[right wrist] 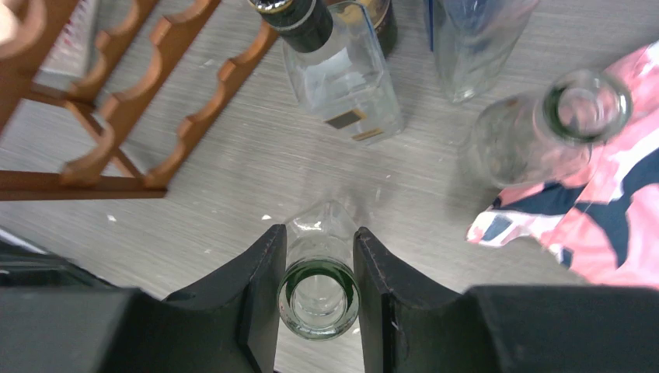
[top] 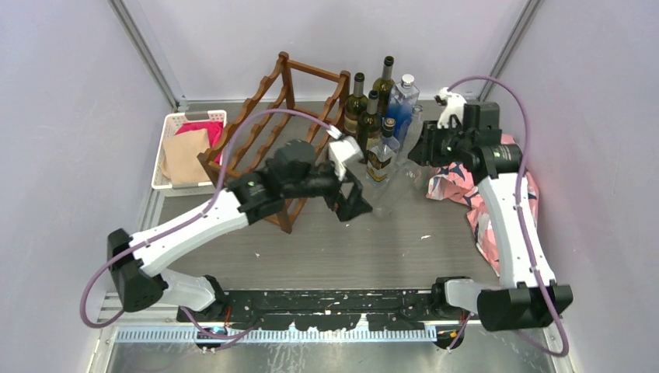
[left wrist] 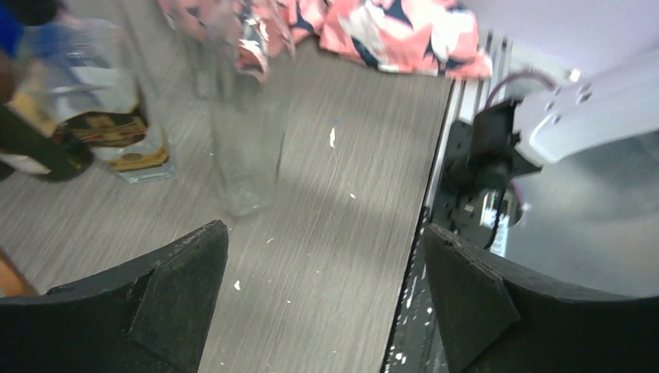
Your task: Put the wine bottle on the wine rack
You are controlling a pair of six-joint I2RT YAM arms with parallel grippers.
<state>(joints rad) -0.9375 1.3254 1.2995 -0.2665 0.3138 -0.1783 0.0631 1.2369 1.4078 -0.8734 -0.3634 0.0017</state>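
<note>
glass first: the bottle [right wrist: 319, 299] i want is clear with a greenish rim. it is held tilted in the right gripper, in front of the other bottles [top: 371, 116] and to the right of the rack [right wrist: 78, 186]. the right gripper [right wrist: 319, 237] has a finger pressed to each side of the neck just under the mouth, so i read it as clamped on the bottle, whose base looks to be off the table. the left gripper [left wrist: 322, 303] is spread wide and holds nothing, hanging over bare table between rack and bottles. as i judge it, the grasp and the lift are made, and the tip to horizontal and the lay into a scalloped cradle are both left. no bottle shows on the rack, though my left arm hides part of it. count: one rack, one white basket [top: 194, 116] with cloths in it, one floral cloth [right wrist: 598, 225], and about eight bottles. that is three dark green, one blue, one square with a label, and three clear including mine.
</note>
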